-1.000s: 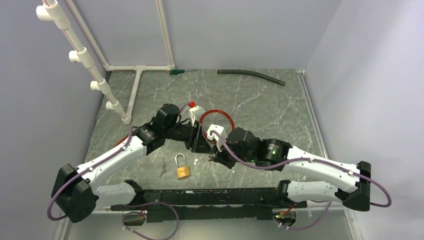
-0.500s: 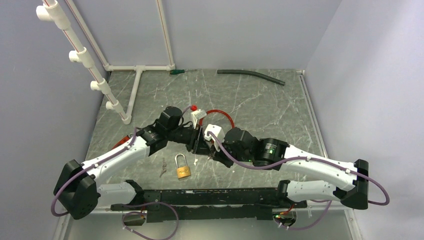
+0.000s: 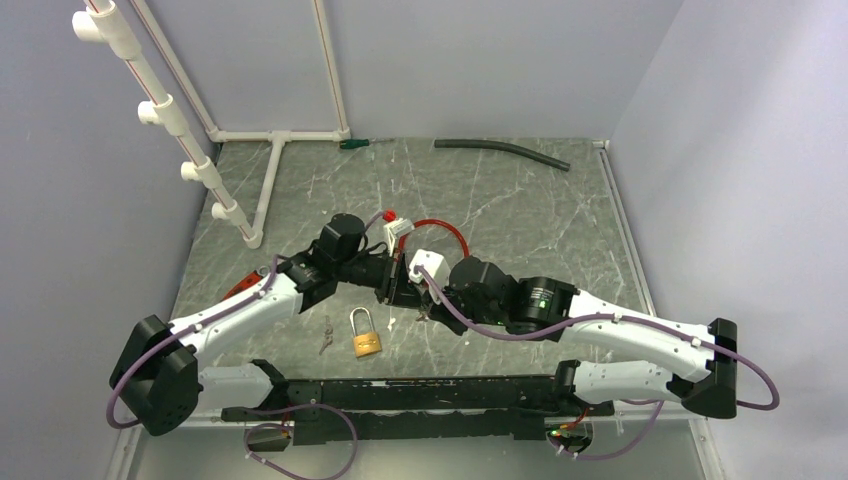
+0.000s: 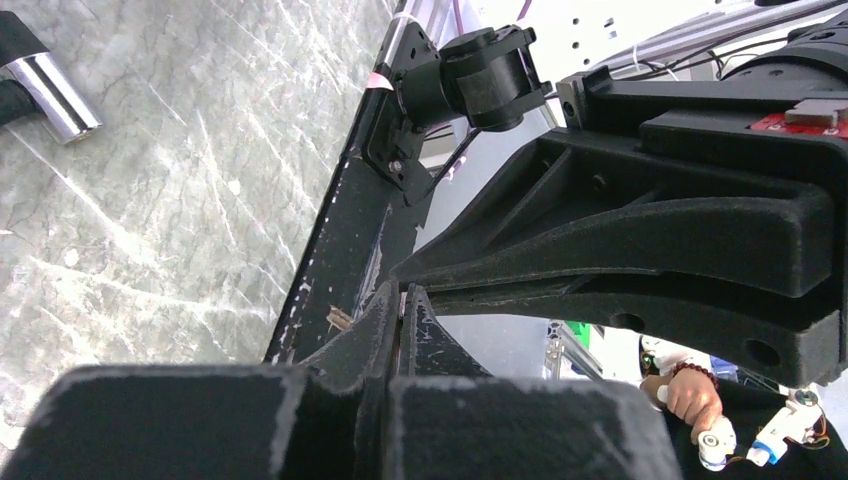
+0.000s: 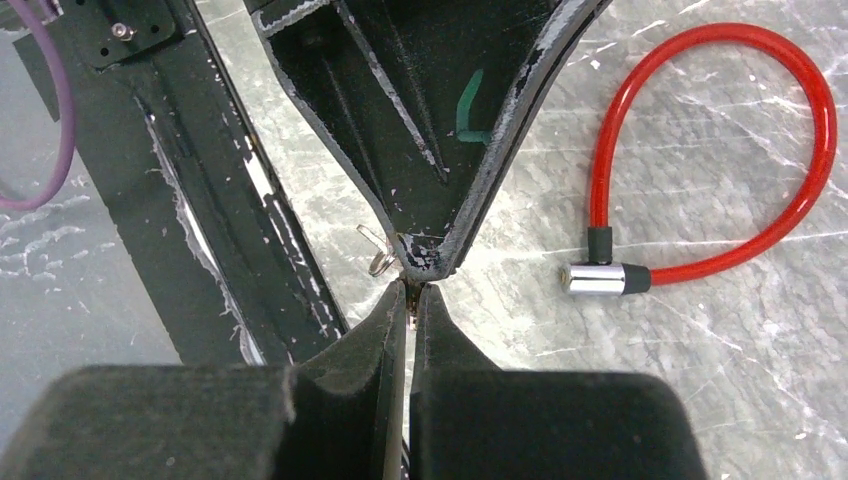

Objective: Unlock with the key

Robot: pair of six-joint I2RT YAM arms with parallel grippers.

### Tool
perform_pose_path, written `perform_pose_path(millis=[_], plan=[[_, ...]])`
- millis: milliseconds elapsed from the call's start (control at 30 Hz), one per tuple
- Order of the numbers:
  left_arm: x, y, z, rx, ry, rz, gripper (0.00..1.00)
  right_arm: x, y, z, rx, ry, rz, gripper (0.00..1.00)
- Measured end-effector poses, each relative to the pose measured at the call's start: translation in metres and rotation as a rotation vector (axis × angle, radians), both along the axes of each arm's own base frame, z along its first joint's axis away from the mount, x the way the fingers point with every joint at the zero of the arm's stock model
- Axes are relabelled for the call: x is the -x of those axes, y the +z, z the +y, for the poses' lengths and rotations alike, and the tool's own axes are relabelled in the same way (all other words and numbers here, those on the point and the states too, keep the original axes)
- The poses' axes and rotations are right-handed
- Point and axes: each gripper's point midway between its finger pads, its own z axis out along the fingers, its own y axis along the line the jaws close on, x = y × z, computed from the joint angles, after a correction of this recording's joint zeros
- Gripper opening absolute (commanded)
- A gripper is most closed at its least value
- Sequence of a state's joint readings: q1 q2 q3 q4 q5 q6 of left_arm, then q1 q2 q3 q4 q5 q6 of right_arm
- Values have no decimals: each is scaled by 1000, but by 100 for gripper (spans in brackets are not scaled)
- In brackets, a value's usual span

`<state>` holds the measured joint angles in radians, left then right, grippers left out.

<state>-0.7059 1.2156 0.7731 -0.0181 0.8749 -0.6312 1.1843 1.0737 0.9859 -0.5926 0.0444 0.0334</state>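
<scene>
A brass padlock (image 3: 365, 341) lies shut on the marble table (image 3: 560, 220), in front of both arms. My two grippers meet tip to tip above the table's middle. The right gripper (image 5: 412, 295) is shut on a thin brass key (image 5: 410, 286), whose ring (image 5: 380, 262) sticks out to the left. The left gripper (image 4: 402, 305) is shut too, and its tips (image 5: 425, 255) pinch the key's far end. From above, the left gripper (image 3: 412, 300) and right gripper (image 3: 424, 308) touch just right of the padlock. The key itself barely shows from above.
A red cable lock (image 3: 435, 232) with a silver end (image 5: 600, 280) lies just behind the grippers. Loose keys (image 3: 326, 335) rest left of the padlock. A black frame (image 3: 420, 395) spans the near edge. White pipes (image 3: 150, 100) stand left, a dark hose (image 3: 500, 150) at the back.
The left gripper has closed from open onto the key's end. Its arm has edged slightly toward the right gripper. The right gripper stayed shut and in place.
</scene>
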Motion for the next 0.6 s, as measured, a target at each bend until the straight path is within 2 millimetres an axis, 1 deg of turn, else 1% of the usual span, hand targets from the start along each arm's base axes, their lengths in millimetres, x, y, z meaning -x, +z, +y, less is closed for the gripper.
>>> perform_pose_path(millis=[33,67,100,133,233,300,333,400,500,567,600], plan=[[0,0,0,1,1,1,0,0,0,0,1,-2,-2,9],[0,0,0,1,4,2,0,-1,0,-1,2,-7,-4,21],[-1,0,0,1,7,1,0,-2,0,-1,3,-13,-6,38],[-2,0,0,-2,17,-1,0,-3,0,-2,4,-23,-11,46],[-6,-8,5,-54,77,2,0,-10,5,-5,-8,-76,-29,63],[-12,-16,12,-114,148,-3,0,-15,10,-8,-25,-111,-45,71],[-13,-18,17,-138,179,-10,0,-17,15,-10,-41,-134,-56,73],[-16,-18,26,-175,238,-35,0,-21,24,-13,-75,-174,-71,80],[-20,-10,39,-206,315,-83,0,-29,38,-23,-129,-274,-87,87],[-25,-2,45,-221,356,-118,0,-40,44,-34,-162,-398,-93,93],[-28,1,49,-240,381,-135,0,-47,44,-41,-173,-467,-88,94]])
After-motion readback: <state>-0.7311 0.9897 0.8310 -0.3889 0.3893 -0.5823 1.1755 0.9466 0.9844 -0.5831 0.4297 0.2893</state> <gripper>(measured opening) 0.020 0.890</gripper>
